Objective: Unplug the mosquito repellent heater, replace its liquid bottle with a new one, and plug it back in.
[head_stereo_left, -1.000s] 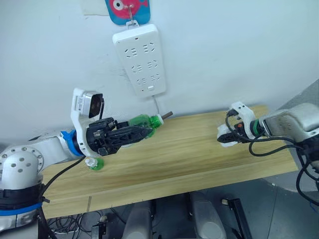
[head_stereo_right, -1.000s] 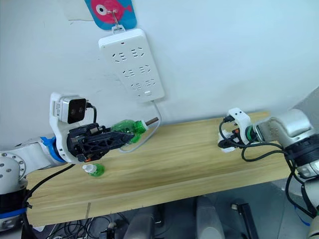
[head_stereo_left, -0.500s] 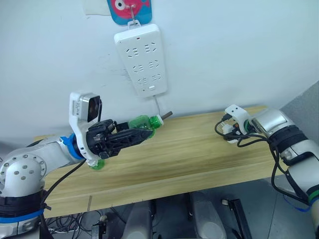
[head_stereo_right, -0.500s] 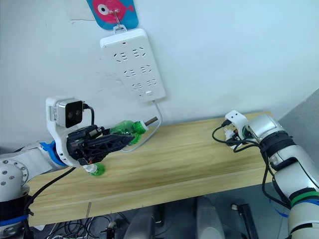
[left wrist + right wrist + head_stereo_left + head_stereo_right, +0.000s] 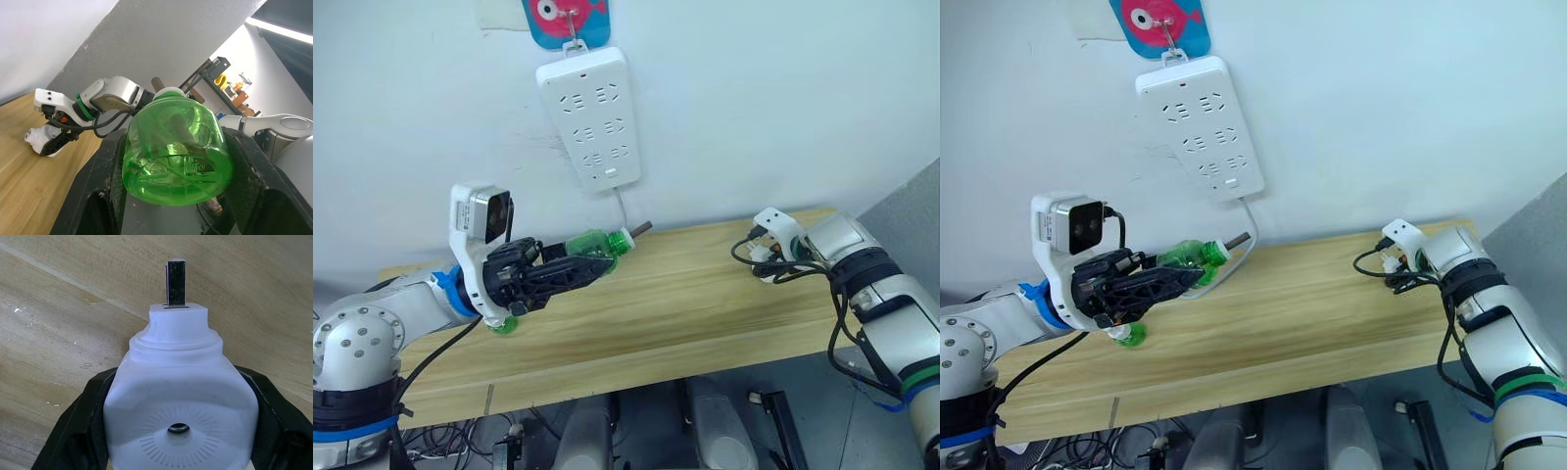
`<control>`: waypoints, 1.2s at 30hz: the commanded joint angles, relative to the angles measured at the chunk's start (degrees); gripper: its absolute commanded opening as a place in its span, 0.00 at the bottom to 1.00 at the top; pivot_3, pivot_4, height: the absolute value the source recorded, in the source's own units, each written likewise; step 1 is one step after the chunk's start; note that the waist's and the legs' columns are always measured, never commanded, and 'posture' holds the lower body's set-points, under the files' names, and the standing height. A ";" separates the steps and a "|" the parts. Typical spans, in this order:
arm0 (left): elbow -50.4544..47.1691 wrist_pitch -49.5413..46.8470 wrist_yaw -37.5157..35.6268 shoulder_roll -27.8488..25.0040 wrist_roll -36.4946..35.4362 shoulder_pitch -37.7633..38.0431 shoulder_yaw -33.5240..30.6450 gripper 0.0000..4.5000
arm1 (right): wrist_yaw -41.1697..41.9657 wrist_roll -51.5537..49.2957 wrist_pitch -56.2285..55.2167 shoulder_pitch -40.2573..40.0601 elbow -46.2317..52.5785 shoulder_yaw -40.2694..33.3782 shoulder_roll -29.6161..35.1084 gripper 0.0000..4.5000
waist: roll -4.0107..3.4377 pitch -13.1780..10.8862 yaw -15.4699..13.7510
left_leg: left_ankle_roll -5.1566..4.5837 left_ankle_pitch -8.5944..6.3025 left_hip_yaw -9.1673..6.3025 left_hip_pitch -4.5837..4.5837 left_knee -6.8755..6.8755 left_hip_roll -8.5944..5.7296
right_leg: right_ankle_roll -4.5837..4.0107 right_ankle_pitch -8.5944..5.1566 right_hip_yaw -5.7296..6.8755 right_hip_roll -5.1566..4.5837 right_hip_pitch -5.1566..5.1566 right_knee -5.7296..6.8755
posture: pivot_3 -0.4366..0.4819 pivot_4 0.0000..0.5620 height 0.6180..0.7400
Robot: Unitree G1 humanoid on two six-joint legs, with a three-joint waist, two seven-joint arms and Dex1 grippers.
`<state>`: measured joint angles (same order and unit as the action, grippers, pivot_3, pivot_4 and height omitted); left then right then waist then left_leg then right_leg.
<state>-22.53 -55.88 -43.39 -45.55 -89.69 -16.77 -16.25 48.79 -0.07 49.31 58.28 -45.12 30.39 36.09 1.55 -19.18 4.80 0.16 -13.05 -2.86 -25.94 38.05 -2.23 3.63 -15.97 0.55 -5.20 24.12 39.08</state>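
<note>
Since a second ago the right arm has come down, bringing the heater low over the wooden table near its right end; the right gripper clamps it between two black fingers. Small, rounded, white plastic, the heater has a round vent hole ringed with fine slits, and a metal prong sticking from its neck; below it lies bare wood. On the left, the left gripper stays closed on a green bottle with a brown wick, held above the table; a white power strip hangs on the wall, every socket free.
</note>
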 commanded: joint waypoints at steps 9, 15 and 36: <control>-2.53 1.54 -0.27 0.15 -0.82 0.42 -1.73 0.51 | 2.12 4.32 -1.34 0.33 -1.16 -3.50 -0.66 1.00 | 0.00 0.00 -0.02 | 0.03 0.02 0.00 0.00 0.00 0.00 | 0.00 0.00 0.00 0.00 -0.01 0.00 | 0.38 0.65 0.95; -2.94 2.45 -0.68 0.48 0.09 0.99 -1.79 0.51 | 4.10 5.29 1.03 -0.14 2.46 -4.46 1.22 1.00 | 0.00 0.00 -0.01 | 0.06 0.03 0.00 0.00 0.00 0.00 | 0.00 0.00 0.00 0.00 -0.01 0.00 | 0.38 0.63 0.95; 0.74 8.09 -6.80 6.01 9.64 -0.36 -0.49 0.51 | 13.93 -14.43 25.19 -12.20 52.55 -19.62 12.59 0.12 | -0.01 -0.01 0.22 | -0.10 -0.06 -0.03 0.01 0.04 0.01 | 0.00 0.00 0.01 -0.02 -0.05 -0.01 | 0.29 0.59 0.95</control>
<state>-21.10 -49.13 -49.08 -39.88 -80.60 -16.76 -16.36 62.41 -11.04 72.89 45.97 3.65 14.75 48.79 1.54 -19.19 5.01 0.06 -13.11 -2.90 -25.92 38.09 -2.21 3.63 -15.97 0.57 -5.22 24.07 39.08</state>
